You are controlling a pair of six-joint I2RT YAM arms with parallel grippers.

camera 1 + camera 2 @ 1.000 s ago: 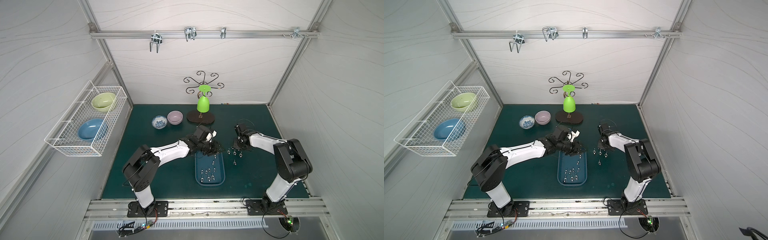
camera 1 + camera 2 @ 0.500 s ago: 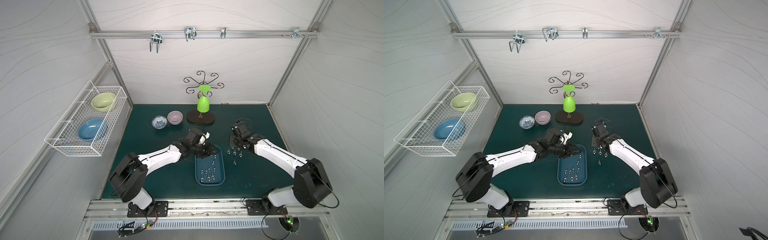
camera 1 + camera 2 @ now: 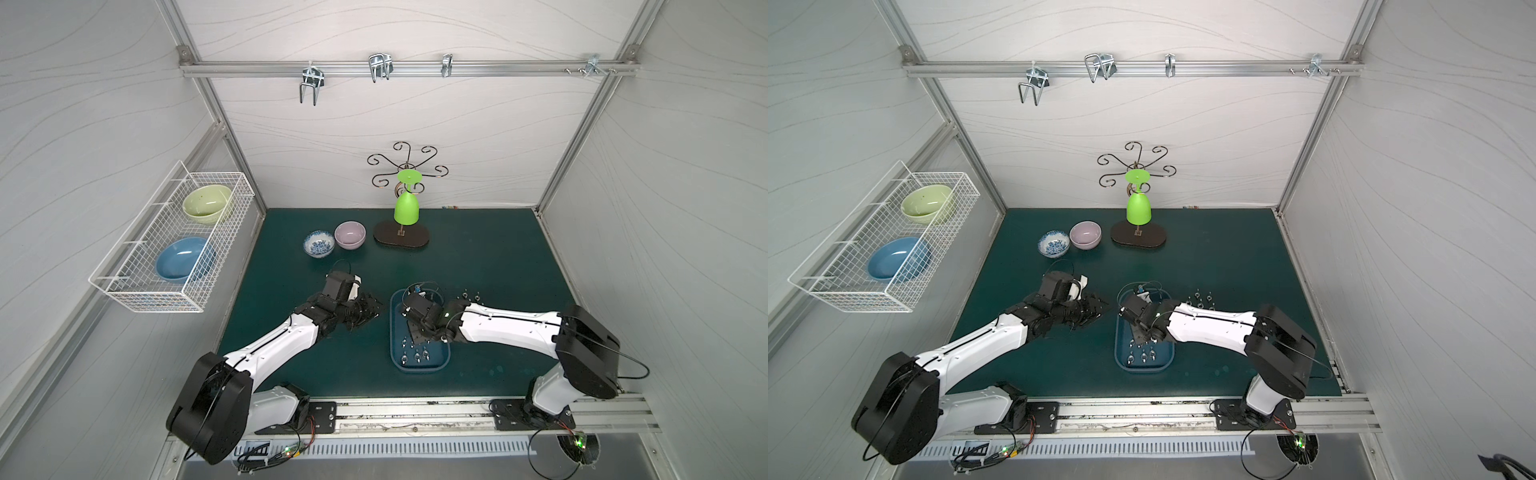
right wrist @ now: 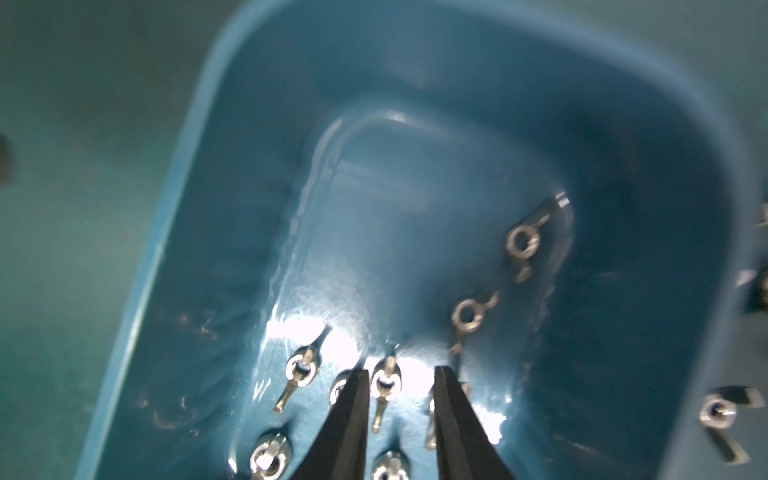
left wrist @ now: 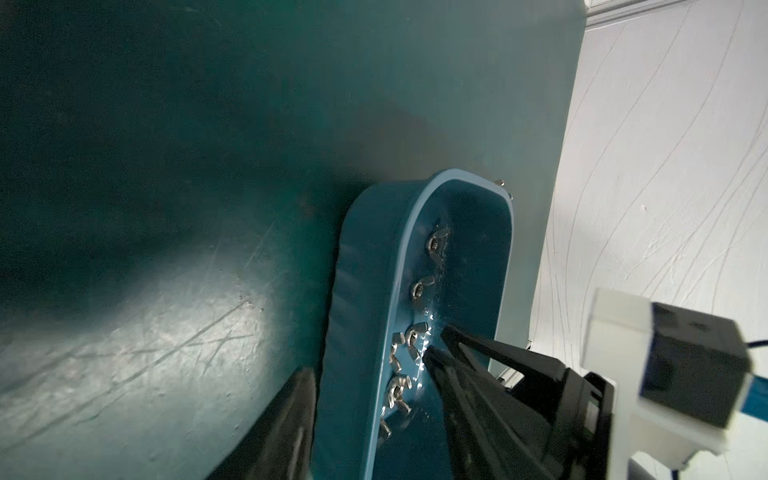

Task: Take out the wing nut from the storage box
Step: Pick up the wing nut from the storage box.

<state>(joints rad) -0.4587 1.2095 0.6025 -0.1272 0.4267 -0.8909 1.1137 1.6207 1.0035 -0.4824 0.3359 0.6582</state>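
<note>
Right gripper (image 4: pixel 401 371) part-open, empty, astride wing nut (image 4: pixel 385 380) in storage box (image 4: pixel 249 208): prob. light, stiff, slick; pinch across wings.

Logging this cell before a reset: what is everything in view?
storage box: one, blue, front-middle of the mat
wing nuts in the box: several, silver, on its floor
loose wing nuts: a few, silver, mat right of the box
patterned bowl: one, blue-and-white, back left
pink bowl: one, pale pink, beside it
stand: one, black, back middle
goblet: one, green, upside down on the stand
wire basket: one, white, left wall
green bowl and blue bowl: one each, in the basket
hooks: four, silver, back-wall rail
left gripper: one, black, open, left of the box
right gripper: one, black, open, in the box astride a wing nut
</note>
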